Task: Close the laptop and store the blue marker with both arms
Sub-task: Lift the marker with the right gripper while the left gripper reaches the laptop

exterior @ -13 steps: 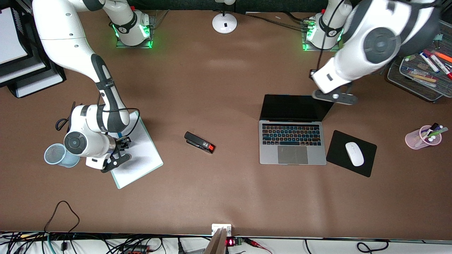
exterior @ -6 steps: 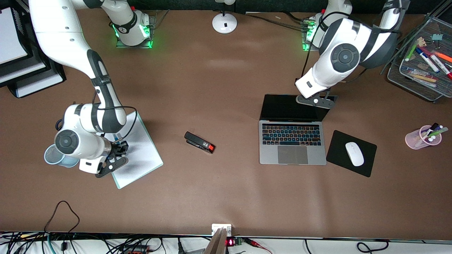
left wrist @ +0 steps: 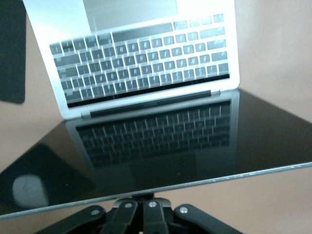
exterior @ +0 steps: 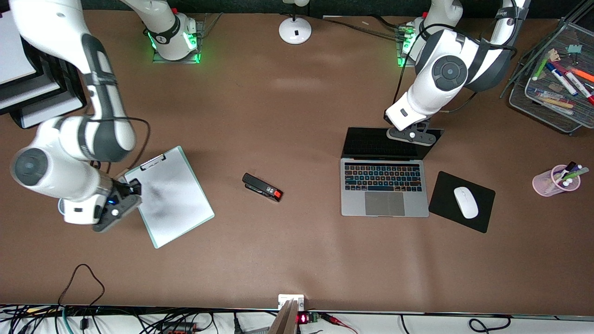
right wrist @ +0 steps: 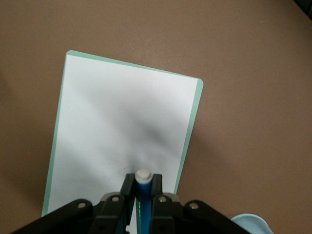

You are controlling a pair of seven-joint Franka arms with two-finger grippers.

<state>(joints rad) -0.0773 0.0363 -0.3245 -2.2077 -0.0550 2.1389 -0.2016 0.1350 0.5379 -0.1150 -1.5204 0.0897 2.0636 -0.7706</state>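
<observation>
The laptop (exterior: pixel 384 190) stands open near the left arm's end of the table, its black screen leaning back from the keys. It also shows in the left wrist view (left wrist: pixel 146 58). My left gripper (exterior: pixel 410 135) is at the top edge of the lid, fingers together against it (left wrist: pixel 140 199). My right gripper (exterior: pixel 121 197) is shut on the blue marker (right wrist: pixel 143 195), which stands upright between the fingers with its whitish end showing. It hangs over the edge of a white clipboard (exterior: pixel 169 195), which also shows in the right wrist view (right wrist: pixel 122 126).
A pale blue cup (right wrist: pixel 251 225) shows beside the clipboard and is hidden under the right arm in the front view. A black stapler (exterior: pixel 262 187) lies mid-table. A mouse (exterior: pixel 465 202) sits on a black pad (exterior: pixel 445 192). A pink pen cup (exterior: pixel 552 182) and mesh tray (exterior: pixel 552 111) stand past the laptop.
My right arm has risen higher over the clipboard's edge, marker still held. My left gripper came onto the lid's top edge and the lid has tipped slightly forward.
</observation>
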